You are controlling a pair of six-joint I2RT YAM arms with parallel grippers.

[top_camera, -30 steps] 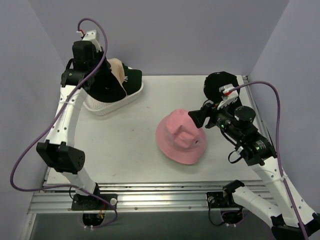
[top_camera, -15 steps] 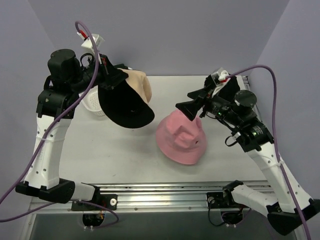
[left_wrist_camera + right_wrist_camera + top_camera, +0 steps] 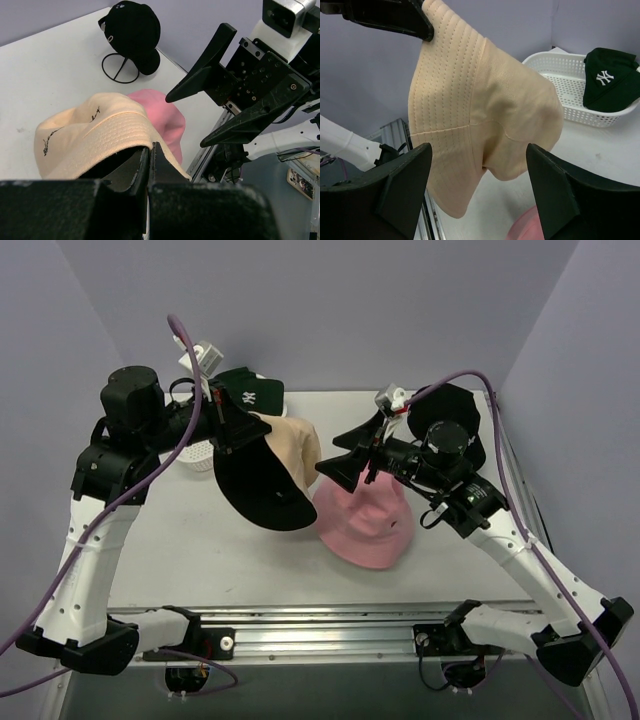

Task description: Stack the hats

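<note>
A tan fabric bucket hat (image 3: 295,445) is held aloft by its brim in the tightly closed left claw (image 3: 245,423), above the middle of the white bench (image 3: 200,550). The right claw (image 3: 328,456) is spread wide and empty, pointed at the tan hat, just above a pink fabric bucket hat (image 3: 365,525) lying near the bench's centre. A dark green baseball cap (image 3: 245,390) rests in a white plastic mesh basket (image 3: 195,455) at the far left corner. A black baseball cap (image 3: 462,410) is perched on a wire stand (image 3: 120,70) at the far right corner.
</note>
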